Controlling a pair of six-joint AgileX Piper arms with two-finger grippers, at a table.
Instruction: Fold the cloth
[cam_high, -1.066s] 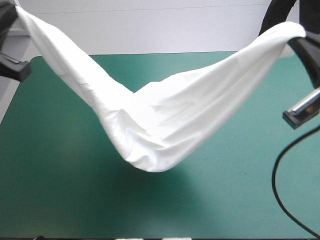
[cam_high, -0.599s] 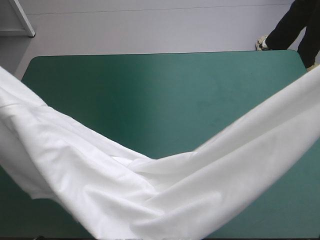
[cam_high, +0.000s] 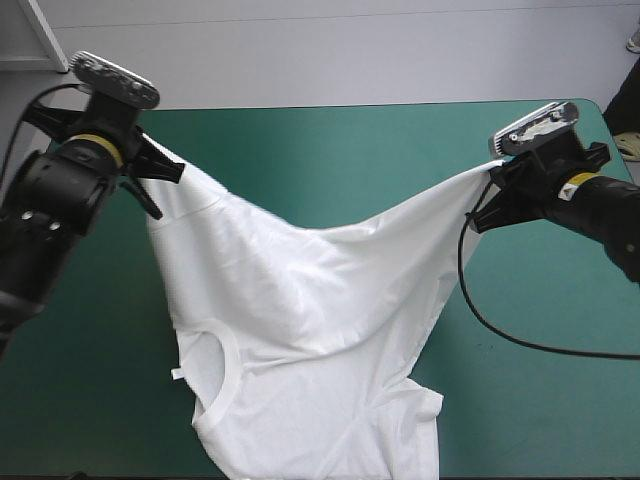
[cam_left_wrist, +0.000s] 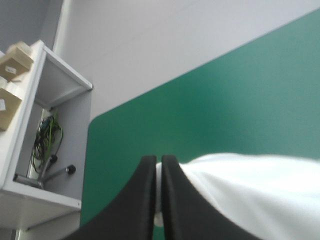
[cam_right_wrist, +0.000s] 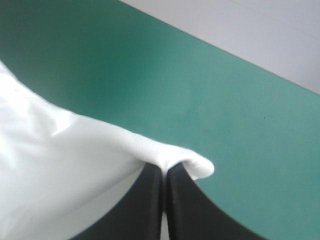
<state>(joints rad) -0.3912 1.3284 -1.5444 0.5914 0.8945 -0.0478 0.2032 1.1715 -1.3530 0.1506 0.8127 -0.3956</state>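
T-shirt (cam_high: 300, 330) held stretched along table's (cam_high: 330, 140) far edge | collar end draped toward near edge | left gripper (cam_high: 163, 175), right gripper (cam_high: 488, 198) each pinched onto a corner

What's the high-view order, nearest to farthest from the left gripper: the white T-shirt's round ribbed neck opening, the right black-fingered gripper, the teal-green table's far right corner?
From the left gripper:
1. T-shirt's neck opening, toward the table's near edge.
2. right gripper, across the table, on the right side.
3. table's far right corner, just beyond that gripper.
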